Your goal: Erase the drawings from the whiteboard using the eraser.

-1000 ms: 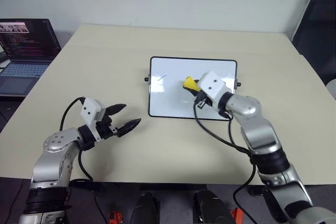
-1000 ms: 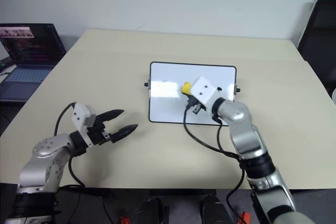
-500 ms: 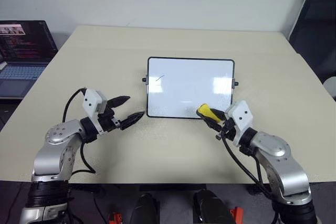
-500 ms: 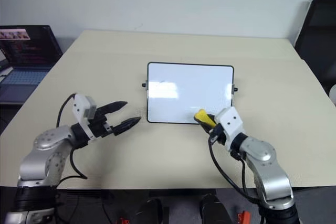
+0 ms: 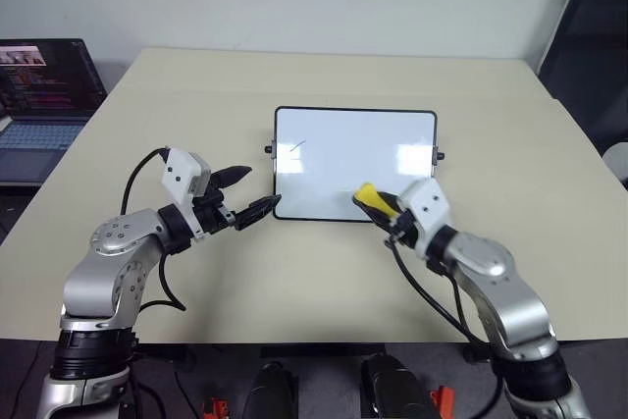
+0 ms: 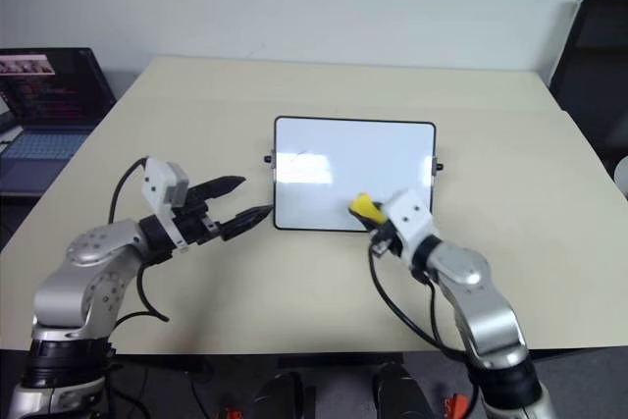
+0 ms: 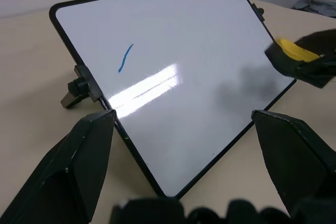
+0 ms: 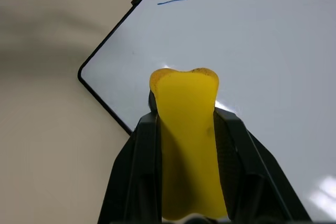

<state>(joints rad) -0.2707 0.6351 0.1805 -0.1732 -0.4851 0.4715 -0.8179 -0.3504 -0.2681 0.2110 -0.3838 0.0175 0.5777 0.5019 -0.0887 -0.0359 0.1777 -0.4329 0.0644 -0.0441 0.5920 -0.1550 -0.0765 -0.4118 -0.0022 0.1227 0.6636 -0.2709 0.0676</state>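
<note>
Squeezing the yellow eraser (image 5: 368,196), the right tool (image 5: 385,211) hovers at the whiteboard's (image 5: 353,139) lower edge; the left tool (image 5: 245,195) gapes empty. One blue stroke (image 5: 297,146) remains upper left; an unsteadied board might slide.

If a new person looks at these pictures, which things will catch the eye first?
First the yellow eraser, squeezed in the right gripper over the near edge of the whiteboard at mid-table. Then the one blue stroke near the board's left end, and the open left gripper hovering beside that end.
</note>
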